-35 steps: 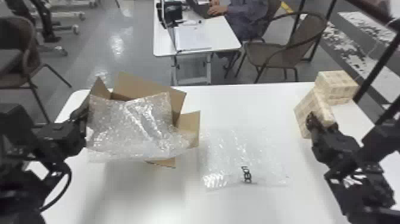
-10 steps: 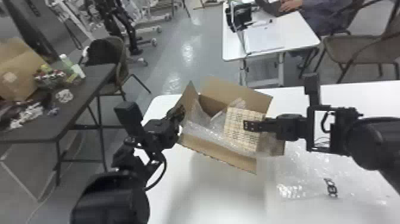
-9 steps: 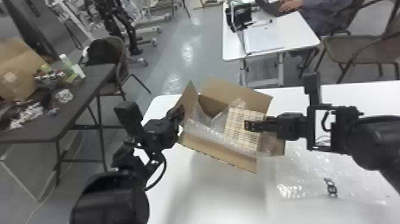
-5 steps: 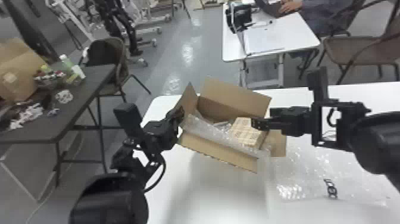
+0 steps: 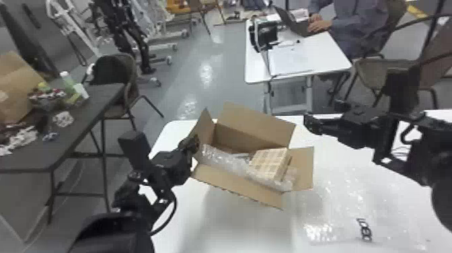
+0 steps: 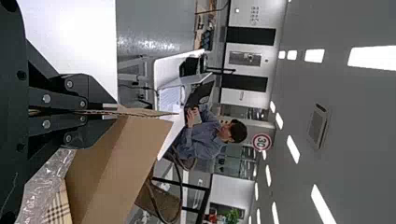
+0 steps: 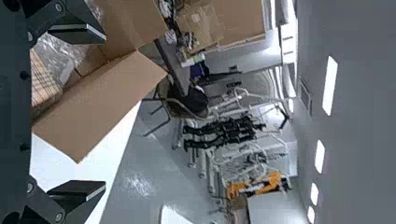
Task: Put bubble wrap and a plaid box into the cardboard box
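My left gripper [image 5: 192,144] is at the left flap of the cardboard box [image 5: 235,191]; in the left wrist view the left gripper [image 6: 86,112] pinches that cardboard edge. Inside, the plaid box [image 5: 269,160] lies tilted toward the right end, on crumpled bubble wrap [image 5: 225,161]. My right gripper [image 5: 310,124] hangs beyond the right flap, apart from the plaid box. In the right wrist view the right gripper [image 7: 105,111] has its fingers wide apart with nothing held. Part of the plaid box is hidden in the carton.
A flat sheet of bubble wrap [image 5: 339,208] with dark print lies on the white table [image 5: 232,228], right of the carton. Its flaps stand spread outward. A dark side table [image 5: 84,124] with clutter is at the left, and a white desk [image 5: 302,60] stands behind.
The right gripper let go of the plaid box, which has dropped lower into the carton, and drew back up and right. Since the oldest frame the head view has swung left. The left gripper stays put lately.
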`<state>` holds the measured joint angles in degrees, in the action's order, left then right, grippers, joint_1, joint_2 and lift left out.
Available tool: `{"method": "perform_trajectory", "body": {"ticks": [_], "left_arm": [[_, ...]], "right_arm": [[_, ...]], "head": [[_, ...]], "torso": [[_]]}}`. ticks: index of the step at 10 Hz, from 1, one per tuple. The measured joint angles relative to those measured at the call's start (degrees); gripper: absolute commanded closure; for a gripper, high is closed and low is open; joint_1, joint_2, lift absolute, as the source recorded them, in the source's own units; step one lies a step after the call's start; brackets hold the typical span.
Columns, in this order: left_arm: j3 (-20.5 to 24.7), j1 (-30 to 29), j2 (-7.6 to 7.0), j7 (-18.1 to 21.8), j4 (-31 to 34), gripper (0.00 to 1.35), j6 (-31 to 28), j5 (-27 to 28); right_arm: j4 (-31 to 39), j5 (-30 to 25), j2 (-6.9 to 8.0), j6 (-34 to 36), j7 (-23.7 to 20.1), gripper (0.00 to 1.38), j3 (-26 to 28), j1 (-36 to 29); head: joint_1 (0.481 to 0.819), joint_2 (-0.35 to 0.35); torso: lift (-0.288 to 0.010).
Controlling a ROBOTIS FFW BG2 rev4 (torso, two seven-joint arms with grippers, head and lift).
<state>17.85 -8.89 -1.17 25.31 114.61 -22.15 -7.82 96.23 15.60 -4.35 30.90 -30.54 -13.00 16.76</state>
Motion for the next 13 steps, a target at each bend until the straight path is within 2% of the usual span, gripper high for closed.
{"method": "perform_trajectory", "body": {"ticks": [2, 3, 5, 7, 11, 13], "left_arm": [[0.2, -0.3, 0.12, 0.0, 0.0, 1.23, 0.1, -0.1], [0.3, -0.4, 0.13, 0.0, 0.0, 1.23, 0.2, -0.3], [0.6, -0.8, 0.29, 0.0, 0.1, 1.23, 0.4, -0.6], [0.9, -1.1, 0.46, 0.0, 0.1, 1.23, 0.6, -0.8], [2.3, -1.2, 1.15, -0.7, 0.1, 1.21, 0.7, -0.8], [4.2, -1.5, 1.17, -4.4, -2.4, 1.21, 2.1, -1.3]], "right_arm": [[4.6, -2.7, 0.13, -6.2, 4.1, 0.19, 2.6, -5.8], [5.5, -3.0, 0.30, -9.8, 6.4, 0.19, 3.9, -8.8], [7.9, -4.6, 0.41, -18.6, 13.9, 0.19, 5.2, -15.8], [9.5, -6.2, 0.58, -23.5, 17.6, 0.19, 6.9, -21.1], [11.0, -8.0, 0.59, -25.0, 19.1, 0.19, 7.8, -26.0], [11.1, -8.0, 0.57, -24.6, 19.0, 0.19, 7.8, -26.5]], "head": [[0.608, 0.267], [0.615, 0.251], [0.633, 0.214], [0.651, 0.190], [0.683, 0.183], [0.695, 0.220]], "torso": [[-0.108], [-0.108], [-0.108], [-0.108], [-0.108], [-0.108]]}}
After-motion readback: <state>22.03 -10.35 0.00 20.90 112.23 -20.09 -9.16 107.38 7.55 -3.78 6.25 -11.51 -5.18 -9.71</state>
